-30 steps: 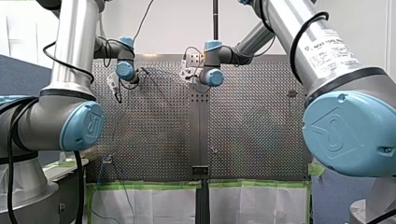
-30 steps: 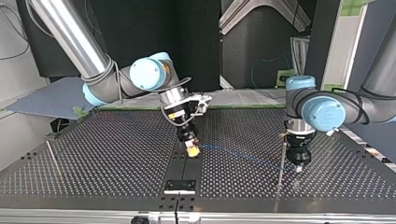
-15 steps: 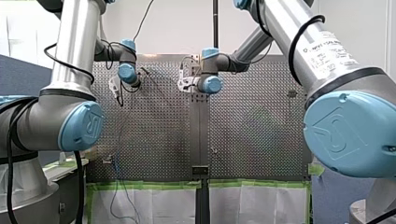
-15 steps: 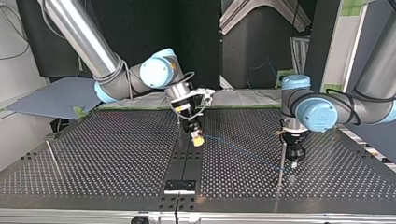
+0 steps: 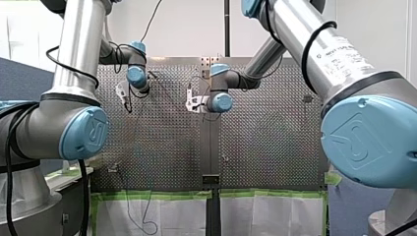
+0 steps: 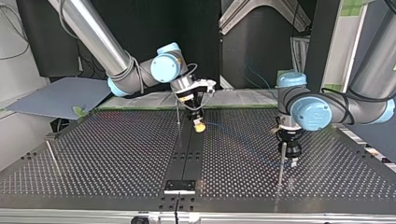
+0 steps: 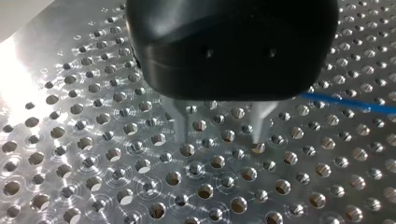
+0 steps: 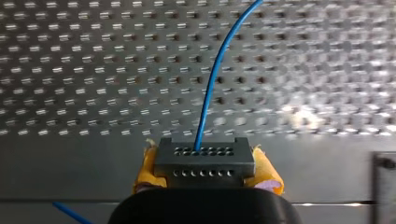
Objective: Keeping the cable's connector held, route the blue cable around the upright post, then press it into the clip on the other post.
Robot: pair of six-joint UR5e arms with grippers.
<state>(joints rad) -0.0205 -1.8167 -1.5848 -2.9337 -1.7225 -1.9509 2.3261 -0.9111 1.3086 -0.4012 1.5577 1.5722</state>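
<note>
Connector: a small grey block with rows of holes (image 8: pixel 204 161); it sat clamped between the yellow pads (image 8: pixel 144 173) of my right gripper (image 8: pixel 205 171), with its holed face turned away from the wrist.
Blue cable: it (image 8: pixel 212 79) left the connector's face and curved off ahead of my right gripper, above the perforated table (image 6: pixel 116 149). Another stretch (image 7: pixel 345 103) ran just beside my left gripper (image 7: pixel 221 138), outside one finger.
Handling: I judged the cable light, thin and limp, likely to bend wherever it was led and to sag when slack. The connector looked rigid.
Where to hold: the connector by its flat sides, as it was. The cable should be guided loosely close to the post, not pinched hard.
Right gripper: closed on the connector.
Left gripper: its metal fingers (image 7: pixel 258 126) stood a narrow gap apart with nothing between them, tips close over the table.
Upright post: a thin rod (image 6: pixel 280 170) just beside my left gripper. I could not tell whether the cable touched it.
Second post: another thin rod (image 6: pixel 178 116) just beside my right gripper. Its clip was too small to make out.
</note>
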